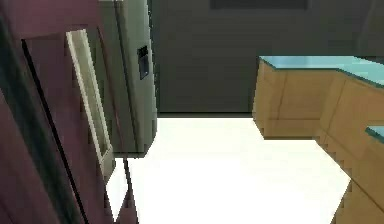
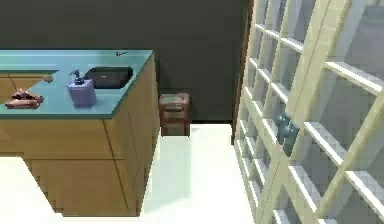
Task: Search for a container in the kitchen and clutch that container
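Hand's state cannot be told; purple container (image 2: 81, 92) stands beside the dark sink (image 2: 111, 76).

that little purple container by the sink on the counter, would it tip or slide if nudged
The purple container looks squat and boxy, upright on the teal countertop, so it would probably slide rather than tip. Its thin dark top piece may be a poor place to grip. It looks small, so probably light.

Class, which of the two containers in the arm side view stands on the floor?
The brown bin beside the counter's end; the purple one sits on the counter.
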Motion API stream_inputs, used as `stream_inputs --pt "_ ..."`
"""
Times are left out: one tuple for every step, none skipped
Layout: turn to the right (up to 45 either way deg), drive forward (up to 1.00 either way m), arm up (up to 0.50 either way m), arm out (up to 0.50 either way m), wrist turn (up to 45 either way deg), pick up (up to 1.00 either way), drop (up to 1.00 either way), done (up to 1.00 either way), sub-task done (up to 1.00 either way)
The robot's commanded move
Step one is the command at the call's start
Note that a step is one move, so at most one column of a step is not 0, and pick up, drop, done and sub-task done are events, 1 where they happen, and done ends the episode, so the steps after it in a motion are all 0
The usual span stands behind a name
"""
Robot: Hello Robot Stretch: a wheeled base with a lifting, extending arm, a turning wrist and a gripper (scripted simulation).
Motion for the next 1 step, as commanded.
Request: stream_inputs --pt "45.0 0.00 0.00 0.00 0.0 0.00 0.00 0.00 0.00"
